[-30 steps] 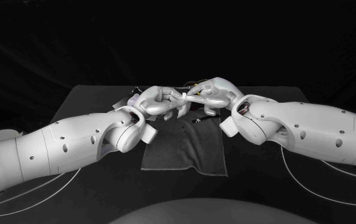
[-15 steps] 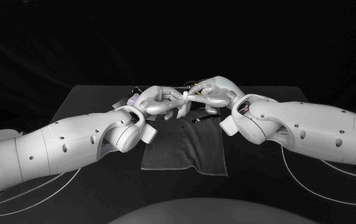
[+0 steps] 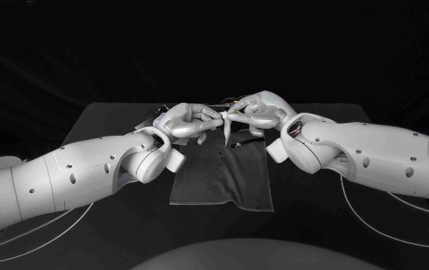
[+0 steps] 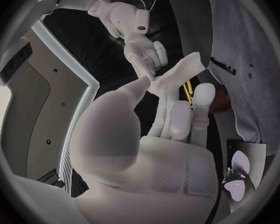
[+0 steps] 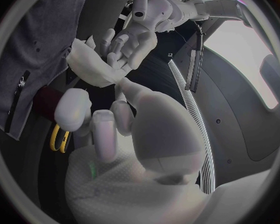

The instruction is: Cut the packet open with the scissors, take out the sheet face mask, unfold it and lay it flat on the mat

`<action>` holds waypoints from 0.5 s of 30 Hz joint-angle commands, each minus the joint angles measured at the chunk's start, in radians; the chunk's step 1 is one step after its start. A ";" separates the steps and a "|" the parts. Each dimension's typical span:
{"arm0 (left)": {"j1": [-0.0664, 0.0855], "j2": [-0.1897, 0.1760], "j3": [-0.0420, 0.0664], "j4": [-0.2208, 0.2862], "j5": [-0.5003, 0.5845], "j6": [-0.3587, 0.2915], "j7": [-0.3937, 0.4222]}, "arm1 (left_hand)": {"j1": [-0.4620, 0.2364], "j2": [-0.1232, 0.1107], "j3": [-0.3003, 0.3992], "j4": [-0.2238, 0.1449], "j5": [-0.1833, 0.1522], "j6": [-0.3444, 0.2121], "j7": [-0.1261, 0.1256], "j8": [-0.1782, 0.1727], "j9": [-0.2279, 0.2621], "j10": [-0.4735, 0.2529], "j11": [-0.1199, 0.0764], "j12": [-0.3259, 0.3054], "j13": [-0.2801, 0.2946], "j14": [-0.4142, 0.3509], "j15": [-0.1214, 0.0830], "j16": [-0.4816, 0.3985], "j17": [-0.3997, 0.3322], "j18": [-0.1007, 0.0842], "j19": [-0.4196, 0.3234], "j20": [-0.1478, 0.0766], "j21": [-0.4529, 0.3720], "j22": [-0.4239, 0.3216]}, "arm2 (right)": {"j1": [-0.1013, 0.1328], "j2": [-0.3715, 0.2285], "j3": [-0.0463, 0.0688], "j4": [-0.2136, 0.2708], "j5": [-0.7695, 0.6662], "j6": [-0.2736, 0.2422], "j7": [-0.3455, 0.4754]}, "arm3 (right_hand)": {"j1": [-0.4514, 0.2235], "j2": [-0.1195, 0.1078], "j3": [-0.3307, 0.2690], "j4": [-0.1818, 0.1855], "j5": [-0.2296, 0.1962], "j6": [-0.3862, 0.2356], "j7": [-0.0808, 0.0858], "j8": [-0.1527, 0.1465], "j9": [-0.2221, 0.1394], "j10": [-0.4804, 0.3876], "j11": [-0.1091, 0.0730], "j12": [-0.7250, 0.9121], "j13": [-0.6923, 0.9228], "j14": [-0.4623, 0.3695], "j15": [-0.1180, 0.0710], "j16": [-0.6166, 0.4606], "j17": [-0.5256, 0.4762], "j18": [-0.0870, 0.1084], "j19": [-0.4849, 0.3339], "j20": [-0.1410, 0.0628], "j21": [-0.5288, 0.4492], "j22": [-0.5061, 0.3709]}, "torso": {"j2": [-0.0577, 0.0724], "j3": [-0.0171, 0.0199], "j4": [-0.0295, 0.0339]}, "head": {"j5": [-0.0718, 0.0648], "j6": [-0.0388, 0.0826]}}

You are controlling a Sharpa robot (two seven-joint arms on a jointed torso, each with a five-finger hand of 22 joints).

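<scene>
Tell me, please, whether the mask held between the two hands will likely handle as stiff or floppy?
Probably floppy: the mask bends and creases between the left hand and right hand. Likely light, since fingertip pinches alone carry it above the mat. It looks thin, so it may tear if pulled hard; wetness cannot be judged.

White sheet mask (image 3: 224, 116) hanging mostly in view between left hand (image 3: 186, 121) and right hand (image 3: 256, 113) in the head view, yellow-handled scissors (image 5: 58, 137) partly behind the right hand, dark grey cloth mat (image 3: 224, 177) covered at its far end
</scene>
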 commanded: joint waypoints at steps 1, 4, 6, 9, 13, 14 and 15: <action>0.001 -0.002 0.002 0.001 0.004 0.007 0.004 | -0.015 0.001 -0.033 0.023 0.001 0.016 0.002 0.016 0.005 -0.011 -0.003 0.012 0.005 -0.007 0.000 -0.001 -0.005 0.017 -0.011 -0.001 -0.008 -0.008 | 0.000 -0.001 0.001 0.000 -0.014 -0.005 -0.004 | 0.004 -0.001 0.005 0.001 0.005 0.007 -0.005 0.015 0.029 0.040 -0.034 0.003 0.033 0.084 -0.008 0.003 0.182 -0.006 0.006 0.002 0.002 0.046 | -0.001 -0.0004 0.0002 | 0.000 0.001; 0.001 -0.003 0.005 0.001 0.009 0.002 0.006 | -0.017 0.004 -0.053 0.039 0.001 0.019 -0.001 0.025 0.007 -0.014 -0.005 0.020 0.007 -0.009 -0.001 0.000 -0.008 0.018 -0.012 -0.002 -0.012 -0.011 | 0.000 -0.001 0.001 0.000 -0.019 -0.004 -0.008 | 0.004 -0.002 0.005 0.000 0.005 0.007 -0.005 0.016 0.029 0.040 -0.034 0.004 0.034 0.084 -0.009 0.003 0.182 -0.006 0.006 0.002 0.003 0.047 | -0.001 -0.0004 0.0005 | 0.000 0.001; 0.001 -0.003 0.006 0.001 0.011 0.002 0.006 | -0.009 0.015 -0.060 0.048 0.001 0.025 -0.004 0.033 0.009 -0.012 -0.008 0.026 0.007 -0.009 -0.004 0.000 -0.009 0.019 -0.012 -0.003 -0.013 -0.012 | 0.000 0.000 0.001 -0.001 -0.022 -0.004 -0.012 | 0.003 -0.002 0.006 0.000 0.005 0.007 -0.005 0.017 0.030 0.041 -0.034 0.005 0.034 0.084 -0.009 0.003 0.182 -0.006 0.007 0.002 0.004 0.047 | -0.001 -0.0003 0.0002 | 0.000 0.001; 0.001 0.000 0.007 0.002 0.014 0.001 0.006 | 0.004 0.029 -0.067 0.059 0.001 0.039 -0.015 0.044 0.011 -0.006 -0.016 0.032 0.007 -0.009 -0.010 0.002 -0.010 0.019 -0.011 -0.007 -0.014 -0.013 | 0.000 0.002 0.001 -0.002 -0.025 -0.002 -0.017 | 0.003 -0.002 0.006 0.000 0.005 0.007 -0.005 0.017 0.030 0.041 -0.034 0.005 0.034 0.084 -0.009 0.003 0.182 -0.006 0.007 0.002 0.004 0.047 | -0.001 -0.0005 0.0000 | 0.000 0.001; 0.001 0.005 0.007 0.002 0.019 0.001 0.004 | 0.017 0.046 -0.074 0.078 0.001 0.068 -0.031 0.058 0.013 0.013 -0.031 0.036 0.003 -0.006 -0.022 0.003 -0.009 0.018 -0.005 -0.016 -0.012 -0.009 | 0.000 0.006 0.001 -0.003 -0.028 -0.001 -0.020 | 0.003 -0.003 0.007 -0.001 0.005 0.006 -0.005 0.017 0.030 0.042 -0.034 0.006 0.035 0.084 -0.009 0.003 0.183 -0.006 0.006 0.002 0.002 0.046 | -0.001 -0.0001 0.0002 | 0.002 0.002; 0.001 0.007 0.007 0.001 0.020 0.002 0.002 | 0.022 0.053 -0.077 0.089 0.002 0.086 -0.041 0.061 0.012 0.028 -0.040 0.034 -0.001 -0.002 -0.029 0.005 -0.005 0.017 0.003 -0.021 -0.007 -0.004 | 0.000 0.007 0.001 -0.003 -0.028 -0.001 -0.021 | 0.003 -0.003 0.007 -0.001 0.005 0.006 -0.005 0.017 0.030 0.042 -0.034 0.006 0.035 0.084 -0.009 0.003 0.183 -0.006 0.006 0.002 0.002 0.046 | 0.000 0.0003 0.0001 | 0.003 0.001; 0.001 0.009 0.007 0.001 0.021 0.002 0.000 | 0.024 0.054 -0.078 0.093 0.002 0.090 -0.043 0.061 0.011 0.032 -0.042 0.033 -0.003 -0.001 -0.031 0.006 -0.004 0.016 0.005 -0.023 -0.006 -0.002 | 0.000 0.008 0.001 -0.002 -0.028 -0.001 -0.021 | 0.003 -0.003 0.007 -0.001 0.005 0.006 -0.005 0.017 0.030 0.042 -0.034 0.006 0.035 0.084 -0.009 0.003 0.183 -0.006 0.006 0.002 0.002 0.046 | 0.000 0.0007 -0.0002 | 0.003 0.001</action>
